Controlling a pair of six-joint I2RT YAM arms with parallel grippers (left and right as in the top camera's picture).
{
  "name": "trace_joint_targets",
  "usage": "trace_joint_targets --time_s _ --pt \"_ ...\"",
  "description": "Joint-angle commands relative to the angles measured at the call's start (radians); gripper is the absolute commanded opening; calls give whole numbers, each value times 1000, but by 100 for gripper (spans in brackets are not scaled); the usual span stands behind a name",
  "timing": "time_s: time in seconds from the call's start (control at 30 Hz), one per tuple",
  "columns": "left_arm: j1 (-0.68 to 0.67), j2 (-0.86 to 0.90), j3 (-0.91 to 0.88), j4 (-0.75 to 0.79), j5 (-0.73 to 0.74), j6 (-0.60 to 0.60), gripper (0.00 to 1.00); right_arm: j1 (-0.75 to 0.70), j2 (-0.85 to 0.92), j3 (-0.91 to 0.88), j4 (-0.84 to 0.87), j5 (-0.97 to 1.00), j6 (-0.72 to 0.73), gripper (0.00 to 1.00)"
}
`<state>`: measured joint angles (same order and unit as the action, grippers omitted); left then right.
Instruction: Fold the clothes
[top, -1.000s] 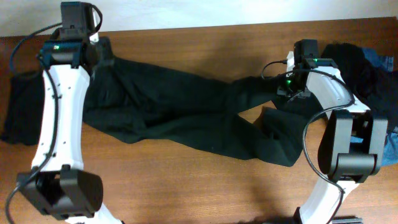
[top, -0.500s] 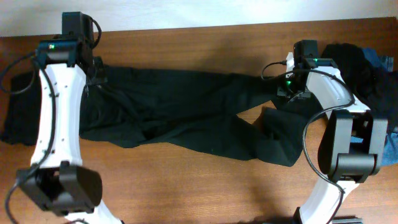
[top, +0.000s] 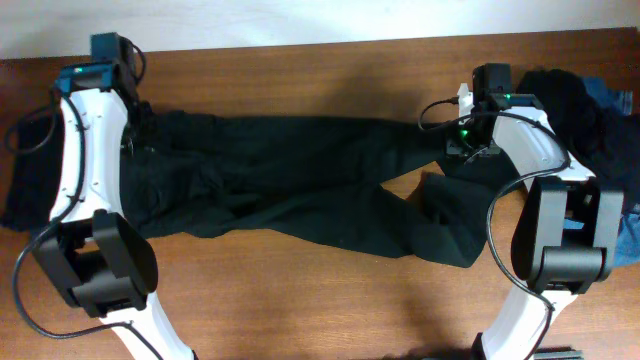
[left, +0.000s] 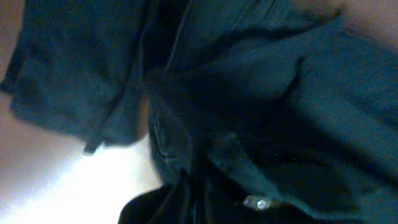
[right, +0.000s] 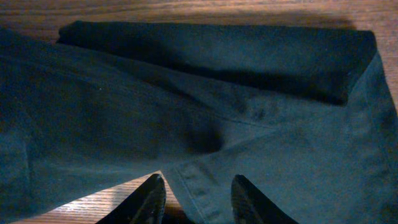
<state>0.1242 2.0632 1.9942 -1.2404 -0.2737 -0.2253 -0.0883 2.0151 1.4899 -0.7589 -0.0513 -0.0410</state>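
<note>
Left arm (top: 85, 150) farther left, left tool (top: 138, 118) grip indiscernible; right tool (right: 199, 198) part open over black trousers (top: 300, 170).

The left arm (top: 85, 160) reaches from its base at the near left edge straight out to the far left corner of the table, wrist bent over so that the left hand (top: 140, 108) points down; whether its fingers are together or apart cannot be made out. The right arm (top: 535, 140) folds up from its near-right base and bends inward. The right hand (right: 198, 199) points down, its two dark fingers (right: 149, 199) parted over the black trousers (right: 186, 93).
</note>
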Motion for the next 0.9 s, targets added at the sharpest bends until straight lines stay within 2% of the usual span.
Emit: trace_joint_targets --time_s 0.0,0.17,0.2,0.27,0.4,0.63,0.87 --pt "-12 -61 82 38 122 50 15 1 7 34 -6 -9 -15 39" --pt "-48 -86 133 59 174 120 31 -4 5 85 -74 15 12 40" --pt "-57 -86 135 59 175 129 36 -8 5 94 -91 34 37 40" --pt "-73 -86 134 57 188 131 40 -21 5 107 -132 64 111 40" --pt "-105 -71 133 64 290 188 40 -58 5 99 -173 63 205 40" --pt "-137 39 133 93 294 197 39 -85 6 64 -167 63 207 40" --pt "-136 188 133 104 293 219 27 -83 6 62 -114 63 207 39"
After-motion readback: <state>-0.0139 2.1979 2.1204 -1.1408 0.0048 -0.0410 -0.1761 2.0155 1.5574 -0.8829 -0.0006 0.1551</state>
